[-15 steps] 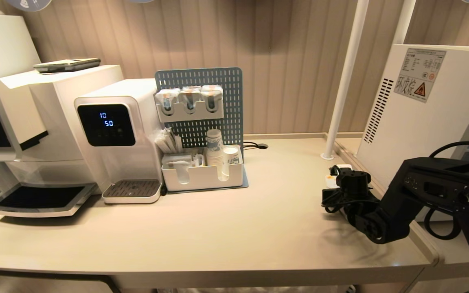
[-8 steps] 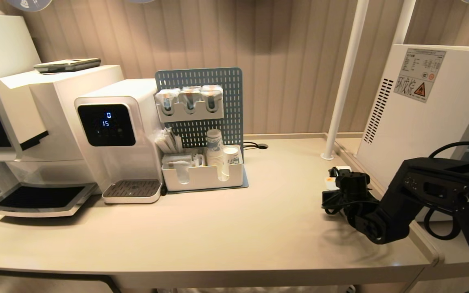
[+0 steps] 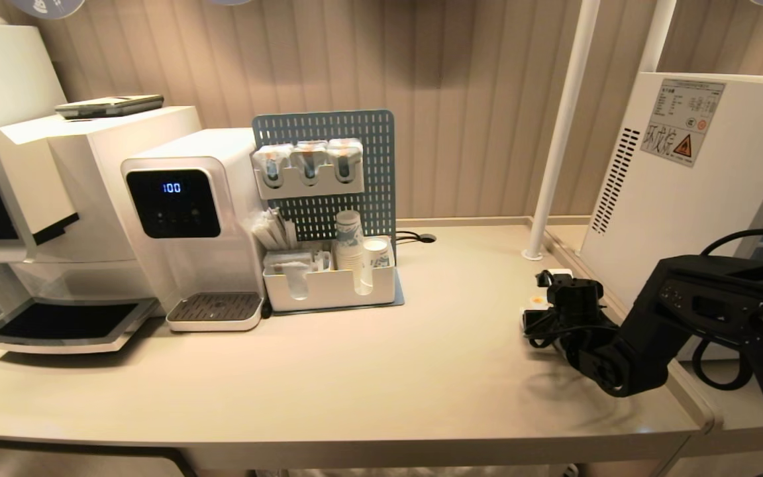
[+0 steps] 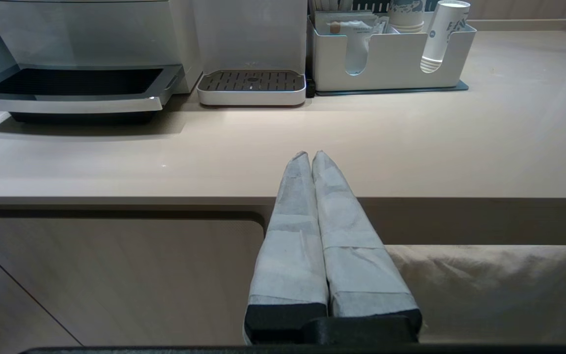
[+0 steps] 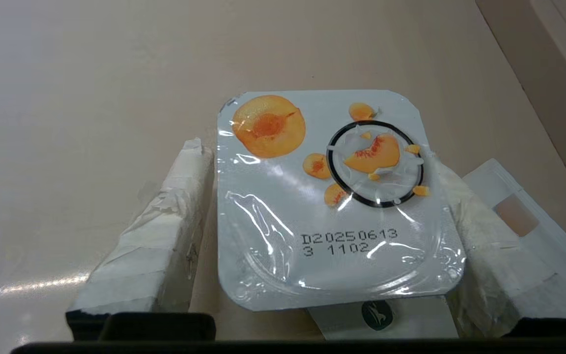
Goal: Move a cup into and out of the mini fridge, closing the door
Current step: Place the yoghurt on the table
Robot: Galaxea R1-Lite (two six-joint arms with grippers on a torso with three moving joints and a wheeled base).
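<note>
Both right gripper (image 5: pixel 312 221) jaws flank cup (image 5: pixel 332 196).

White cup (image 5: pixel 332 206), foil top w/ orange peach prints, black ring, black date code. Beige bench (image 3: pixel 368 371). Blue-grey pegboard (image 3: pixel 328 165). White fridge (image 3: pixel 693 185), black side vents. Black arm, white-taped pincer (image 5: pixel 312 221).

Cup (image 5: pixel 332 196): small white pot, foil top printed with orange peach slices, upright on the desk (image 3: pixel 388 371). Mini fridge (image 3: pixel 693 192): white, side vents visible, just beside.
</note>
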